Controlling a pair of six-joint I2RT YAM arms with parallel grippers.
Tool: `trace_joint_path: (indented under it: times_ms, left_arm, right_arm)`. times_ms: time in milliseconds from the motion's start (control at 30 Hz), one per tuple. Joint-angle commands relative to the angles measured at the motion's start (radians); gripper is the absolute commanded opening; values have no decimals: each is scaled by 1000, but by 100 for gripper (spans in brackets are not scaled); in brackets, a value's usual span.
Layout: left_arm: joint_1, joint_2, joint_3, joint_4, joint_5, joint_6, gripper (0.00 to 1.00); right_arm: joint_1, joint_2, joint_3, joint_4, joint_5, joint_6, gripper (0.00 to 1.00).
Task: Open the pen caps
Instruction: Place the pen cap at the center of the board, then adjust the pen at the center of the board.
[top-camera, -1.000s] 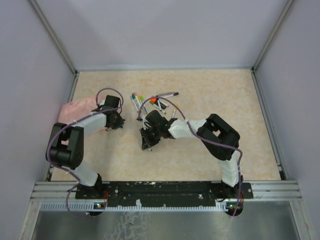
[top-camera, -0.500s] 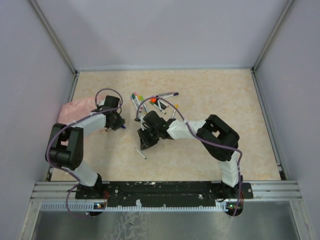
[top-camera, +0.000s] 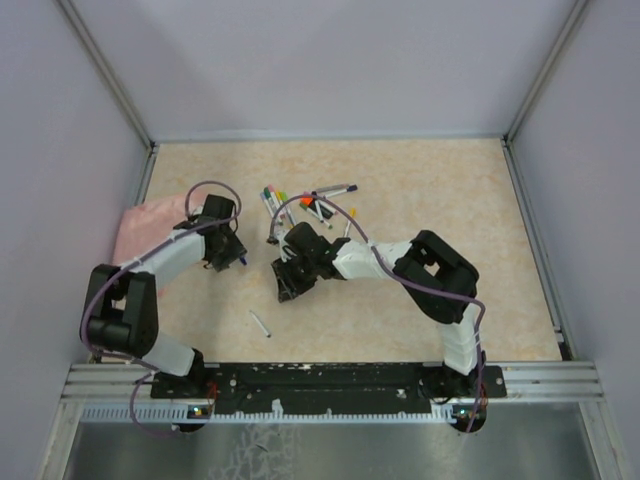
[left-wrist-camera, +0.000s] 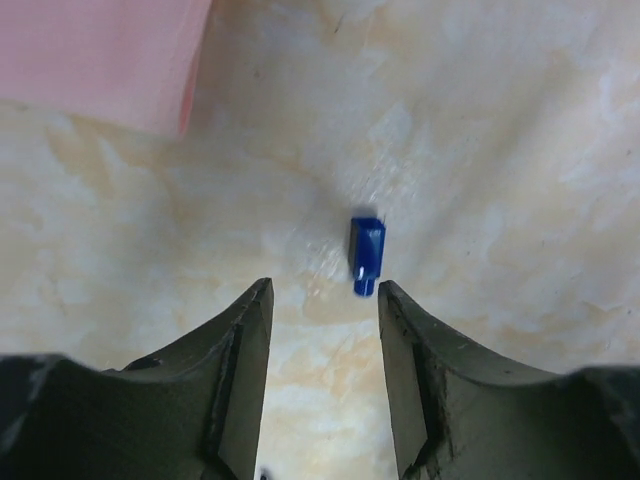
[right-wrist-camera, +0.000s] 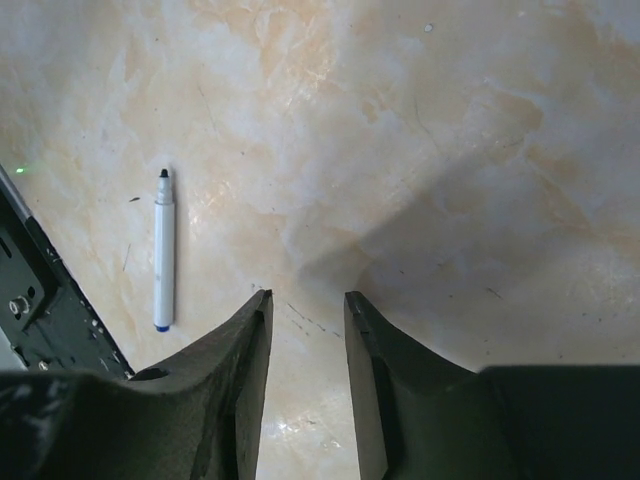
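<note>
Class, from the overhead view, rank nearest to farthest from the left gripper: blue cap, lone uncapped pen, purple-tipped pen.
1. blue cap, right beside the left gripper.
2. lone uncapped pen, toward the near edge.
3. purple-tipped pen, far back, rightward.

A beige, marbled desk (top-camera: 420, 190) sits boxed in by plain pale lilac walls (top-camera: 330, 60), with slim metal posts (top-camera: 105, 72) in the back corners and a silver rail (top-camera: 560, 380) along its near edge, all evenly lit.
</note>
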Motion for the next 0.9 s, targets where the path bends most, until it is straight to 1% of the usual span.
trace_joint_path:
  times_ms: [0, 33, 67, 133, 267, 367, 433, 533, 600, 633, 700, 767, 867]
  left_arm:
    - [2, -128, -14, -197, 8, 40, 59]
    - [1, -169, -23, -243, 24, 35, 67]
    - [0, -198, -35, -285, 41, 28, 80]
    - [-4, -263, -69, -397, 71, -9, 89]
    - [-29, -394, -179, -473, 215, -80, 100]
    - [-69, -465, -261, -481, 246, -133, 100]
    - [-79, -470, -287, -479, 250, -144, 100]
    - [-96, -440, -299, -433, 279, -141, 100]
    - [-129, -409, -296, -407, 283, -153, 100]
    - [-146, -390, -294, -399, 283, -159, 100]
    - [-179, -356, -292, -383, 284, -174, 100]
    - [-193, -339, -293, -370, 284, -179, 100]
    - [-195, -323, -293, -355, 282, -172, 96]
  right_arm:
    - [2, -84, -32, 26, -5, -48, 38]
    - [-1, -102, -45, 43, -12, -48, 39]
    - [-7, -120, -62, 57, -23, -47, 40]
    - [-22, -153, -88, 82, -33, -40, 41]
    - [-73, -215, -150, 139, -61, -8, 41]
    - [-114, -257, -191, 165, -68, 6, 41]
    - [-135, -280, -208, 167, -71, 6, 41]
    - [-148, -303, -234, 172, -74, 4, 41]
    - [-150, -303, -248, 176, -80, 5, 41]
    - [-150, -336, -254, 181, -82, 8, 41]
    - [-151, -349, -271, 192, -82, 12, 41]
    - [-155, -356, -279, 195, -82, 12, 41]
    - [-159, -362, -283, 201, -84, 15, 41]
